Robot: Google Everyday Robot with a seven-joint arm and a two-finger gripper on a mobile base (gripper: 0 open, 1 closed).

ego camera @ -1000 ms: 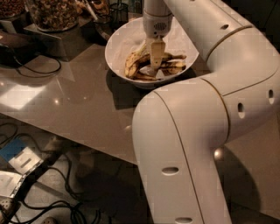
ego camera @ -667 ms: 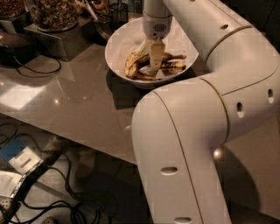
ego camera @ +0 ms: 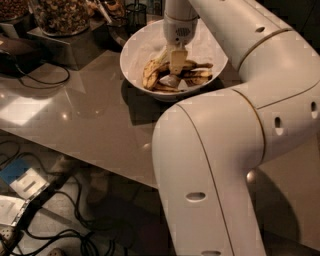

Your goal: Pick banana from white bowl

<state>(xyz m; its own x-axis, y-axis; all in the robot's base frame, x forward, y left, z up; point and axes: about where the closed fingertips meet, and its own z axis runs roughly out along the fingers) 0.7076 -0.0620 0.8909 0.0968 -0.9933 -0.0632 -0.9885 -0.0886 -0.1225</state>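
The banana is lying in the white bowl, in the bowl's 4 o'clock part. Its long axis is running roughly from 9 to 3 o'clock, with one dark end pointing toward 3 o'clock near the rim. Its skin is showing dull yellow under heavy brown-black streaks, and its curve is partly hidden. Yellower bananas are lying against it on the 9 o'clock side. The pile is overlapping too much for an exact count, though at least three fruits are showing.

One gripper is reaching straight down into the bowl's middle, sitting at the bananas. Whether it is open, closed or gripping anything cannot be told.

One bowl is standing on the glossy grey table. Two glass jars of nuts are standing at the bowl's 9 o'clock, well apart. Cables are trailing on the floor below.
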